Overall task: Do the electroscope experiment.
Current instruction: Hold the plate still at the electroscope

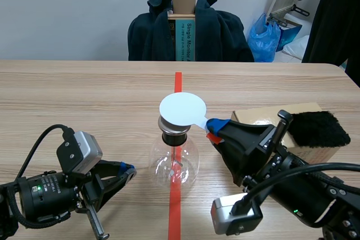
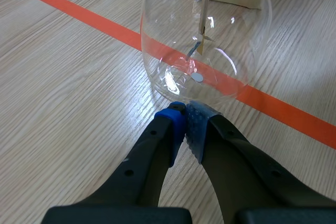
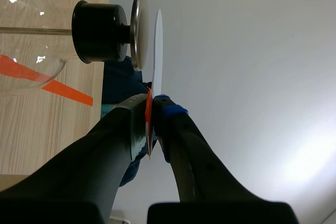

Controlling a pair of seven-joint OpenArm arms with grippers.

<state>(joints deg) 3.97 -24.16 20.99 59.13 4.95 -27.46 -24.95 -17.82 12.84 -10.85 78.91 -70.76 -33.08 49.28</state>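
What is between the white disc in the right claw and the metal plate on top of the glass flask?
Nothing visible. The right claw holds the white disc directly over the metal plate, close to it, with only a thin gap showing in the right wrist view.

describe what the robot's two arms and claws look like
The left arm and right arm are black, with black cables looping off. Each carries a silver-grey camera box and a small green light. The left claw and right claw have thick black fingers tipped with blue pads.
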